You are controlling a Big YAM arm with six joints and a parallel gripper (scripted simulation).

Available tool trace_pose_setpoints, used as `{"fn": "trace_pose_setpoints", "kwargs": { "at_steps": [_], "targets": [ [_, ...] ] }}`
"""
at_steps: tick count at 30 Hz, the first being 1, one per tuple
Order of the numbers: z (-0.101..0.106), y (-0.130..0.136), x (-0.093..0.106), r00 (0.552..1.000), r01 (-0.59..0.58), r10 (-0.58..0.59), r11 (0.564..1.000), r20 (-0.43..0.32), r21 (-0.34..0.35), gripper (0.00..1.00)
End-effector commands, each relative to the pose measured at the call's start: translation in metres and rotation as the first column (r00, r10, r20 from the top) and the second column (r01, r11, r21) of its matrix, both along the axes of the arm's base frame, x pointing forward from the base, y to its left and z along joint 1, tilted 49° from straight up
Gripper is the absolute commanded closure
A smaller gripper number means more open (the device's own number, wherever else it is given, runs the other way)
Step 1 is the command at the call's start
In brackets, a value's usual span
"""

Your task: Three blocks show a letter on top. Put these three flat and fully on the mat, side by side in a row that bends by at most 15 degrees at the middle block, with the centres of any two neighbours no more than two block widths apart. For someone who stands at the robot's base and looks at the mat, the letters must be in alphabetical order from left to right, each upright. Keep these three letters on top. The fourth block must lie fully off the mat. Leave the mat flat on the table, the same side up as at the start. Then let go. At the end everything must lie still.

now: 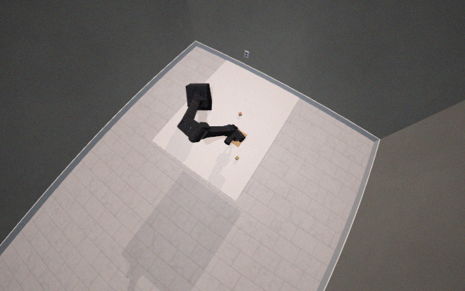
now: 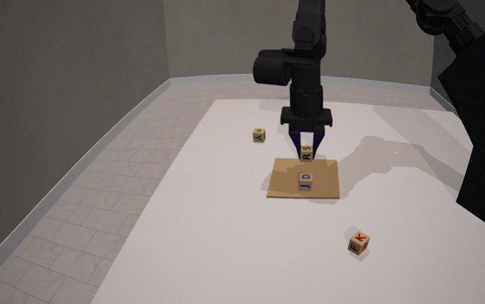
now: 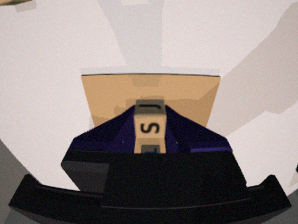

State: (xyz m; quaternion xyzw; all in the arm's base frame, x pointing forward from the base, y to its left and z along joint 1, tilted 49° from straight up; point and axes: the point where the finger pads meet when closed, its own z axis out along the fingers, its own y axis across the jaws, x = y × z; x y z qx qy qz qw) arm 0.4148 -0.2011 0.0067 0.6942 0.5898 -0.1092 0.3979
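Note:
My gripper [image 2: 306,157] [image 3: 150,110] is shut on the S block [image 2: 306,148] [image 3: 150,126], which shows S on top and R on the side towards the exterior camera. It holds this block above the far part of the tan mat [image 1: 237,144] [image 2: 282,186] [image 3: 107,90]. The D block [image 2: 305,181] [image 3: 150,149] sits on the mat, a blue D on top; in the wrist view it is mostly hidden. The K block [image 1: 240,113] [image 2: 359,243] lies off the mat, turned askew, red K on top. The green-lettered block [image 1: 236,157] [image 2: 258,135] lies off the mat, Y on one side; its top letter is unclear.
The white table [image 1: 260,92] [image 2: 200,232] carries everything. The arm's base [image 1: 198,95] stands at one side of it. The arm hides part of the mat in the top view. The K and green-lettered blocks lie on opposite sides of the mat. Shadows cross the mat and table.

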Motion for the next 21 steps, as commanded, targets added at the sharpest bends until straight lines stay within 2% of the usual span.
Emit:
{"fn": "trace_pose_setpoints", "kwargs": {
  "at_steps": [1, 8, 21],
  "targets": [
    [-0.0059, -0.01, 0.0049, 1.0, -0.008, 0.008, 1.0, -0.01, -0.011, 0.8],
    [-0.0126, -0.007, 0.004, 0.999, -0.02, 0.02, 1.0, -0.026, -0.008, 0.8],
    [-0.0125, -0.0071, 0.0039, 0.999, -0.019, 0.019, 1.0, -0.025, -0.008, 0.8]
  ]
}}
